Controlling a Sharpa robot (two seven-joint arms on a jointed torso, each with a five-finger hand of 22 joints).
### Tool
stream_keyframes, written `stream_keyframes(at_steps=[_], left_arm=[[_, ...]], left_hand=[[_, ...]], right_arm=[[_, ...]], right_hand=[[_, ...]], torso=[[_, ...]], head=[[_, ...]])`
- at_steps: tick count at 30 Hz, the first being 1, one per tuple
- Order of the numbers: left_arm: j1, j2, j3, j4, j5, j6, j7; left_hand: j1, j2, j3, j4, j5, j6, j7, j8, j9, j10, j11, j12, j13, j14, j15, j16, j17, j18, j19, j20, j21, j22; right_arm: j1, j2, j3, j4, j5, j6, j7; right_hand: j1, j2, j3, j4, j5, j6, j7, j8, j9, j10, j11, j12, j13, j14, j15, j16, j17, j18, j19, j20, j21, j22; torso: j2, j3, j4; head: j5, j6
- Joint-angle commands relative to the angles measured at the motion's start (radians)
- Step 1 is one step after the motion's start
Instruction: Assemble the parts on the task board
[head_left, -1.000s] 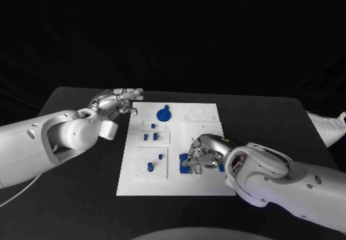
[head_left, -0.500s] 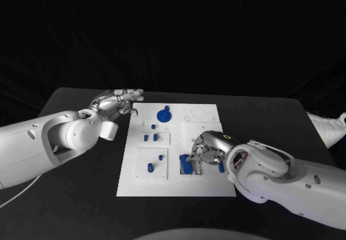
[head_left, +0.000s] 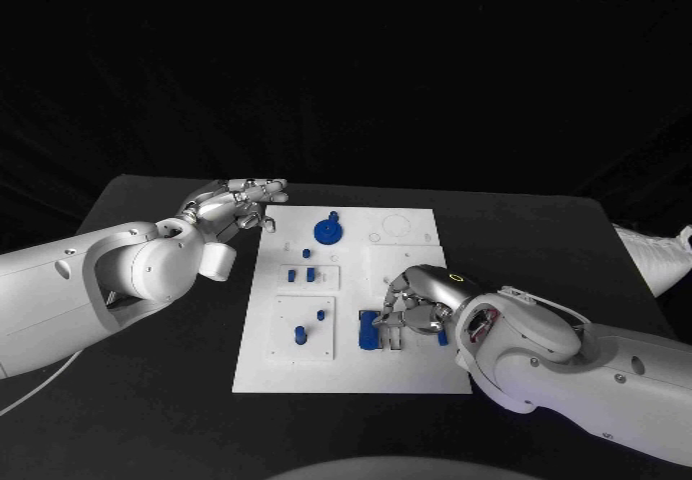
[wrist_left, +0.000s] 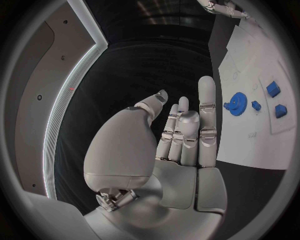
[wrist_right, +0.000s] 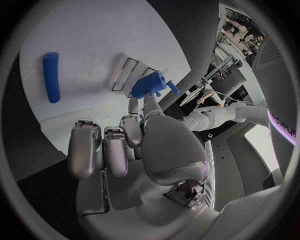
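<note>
A white task board (head_left: 411, 375) lies flat in the middle of a black table (head_left: 144, 400), with a robot arm reaching in from each side.

The right hand (head_left: 414, 303) sits low over the near right part of the board, palm down. Its thumb and one finger pinch a blocky blue part (wrist_right: 150, 85) at their tips, while the other fingers (wrist_right: 84, 147) are curled under the palm. The part is right at a pair of narrow slots (wrist_right: 128, 76) in the board — whether it already sits in one cannot be told. Just beyond the curled fingers, a blue rod (wrist_right: 51, 76) lies flat on the board, apart from the hand.

The left hand (head_left: 238, 204) hangs above the table just off the board's far left corner, holding nothing. One finger is bent forward and the others are nearly straight, the thumb (wrist_left: 150, 107) a little apart. Beside those fingertips, on the board, lies a blue gear (wrist_left: 237, 104), with a few small blue pieces (wrist_left: 273, 89) past it — none touching the hand.
</note>
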Motion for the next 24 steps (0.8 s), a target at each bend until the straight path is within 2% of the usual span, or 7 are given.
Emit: stream_keyframes(at_steps=[1, 10, 18, 19, 24], left_arm=[[0.0, 0.0, 0.0, 0.002, 0.002, 0.02, 0.004], [0.0, -0.002, 0.0, 0.002, 0.002, 0.021, 0.003], [0.0, -0.001, 0.0, 0.002, 0.002, 0.021, 0.002], [0.0, -0.001, 0.0, 0.002, 0.002, 0.021, 0.002], [0.0, 0.0, 0.0, 0.002, 0.002, 0.022, 0.002]], left_hand=[[-0.003, 0.009, -0.006, 0.001, 0.005, -0.007, -0.001, 0.005, 0.0, -0.006, 0.0, 0.003, 0.001, -0.004, 0.002, -0.004, -0.002, 0.019, 0.0, 0.005, -0.005, -0.001], [-0.003, 0.009, -0.006, 0.002, 0.005, -0.008, -0.001, 0.005, 0.0, -0.007, 0.0, 0.003, 0.001, -0.004, 0.003, -0.005, -0.003, 0.019, 0.0, 0.005, -0.005, -0.001], [-0.003, 0.009, -0.006, 0.002, 0.005, -0.008, -0.001, 0.005, 0.0, -0.007, 0.0, 0.003, 0.001, -0.004, 0.003, -0.005, -0.003, 0.019, 0.0, 0.005, -0.005, -0.001], [-0.003, 0.009, -0.006, 0.002, 0.005, -0.008, -0.001, 0.005, 0.0, -0.007, 0.0, 0.003, 0.001, -0.004, 0.003, -0.005, -0.003, 0.019, 0.0, 0.005, -0.005, -0.001], [-0.003, 0.009, -0.006, 0.002, 0.005, -0.008, -0.001, 0.005, 0.0, -0.007, 0.0, 0.003, 0.001, -0.004, 0.003, -0.005, -0.003, 0.019, 0.0, 0.005, -0.005, -0.001]], right_arm=[[-0.002, -0.009, 0.0, 0.009, 0.027, -0.037, 0.048], [-0.005, -0.036, 0.0, 0.04, 0.043, -0.073, 0.076], [-0.005, -0.038, 0.0, 0.041, 0.058, -0.001, 0.083], [-0.005, -0.035, 0.0, 0.039, 0.059, 0.011, 0.082], [-0.005, -0.027, 0.0, 0.032, 0.061, 0.034, 0.077]], right_hand=[[-0.01, -0.001, 0.0, 0.006, -0.004, 0.004, -0.004, 0.0, 0.001, 0.075, -0.063, 0.037, 0.058, 0.093, -0.004, 0.005, 0.203, -0.016, 0.003, -0.007, 0.003, 0.001], [-0.012, 0.0, 0.0, 0.008, -0.004, 0.004, -0.004, 0.0, 0.001, 0.075, -0.063, 0.037, 0.058, 0.093, -0.004, 0.006, 0.203, -0.016, 0.003, -0.007, 0.003, 0.001], [-0.015, -0.004, -0.002, 0.009, -0.005, 0.004, -0.004, 0.0, 0.001, 0.076, -0.063, 0.038, 0.059, 0.093, -0.004, 0.006, 0.204, -0.016, 0.004, -0.007, 0.004, 0.002], [-0.014, -0.005, -0.003, 0.009, -0.005, 0.004, -0.004, 0.0, 0.001, 0.076, -0.063, 0.037, 0.058, 0.093, -0.004, 0.006, 0.204, -0.016, 0.004, -0.007, 0.004, 0.003], [-0.014, -0.006, -0.003, 0.008, -0.005, 0.004, -0.004, 0.0, 0.001, 0.076, -0.064, 0.037, 0.058, 0.093, -0.004, 0.006, 0.204, -0.016, 0.004, -0.007, 0.004, 0.003]], torso=[[0.0, 0.0002, 0.0002], [0.0, 0.0003, -0.0006], [0.001, 0.0002, 0.0], [0.0, -0.0007, -0.0002], [0.0, -0.0001, 0.0011]], head=[[0.0, -0.001], [-0.001, -0.002], [-0.002, -0.003], [-0.003, -0.004], [-0.002, -0.005]])
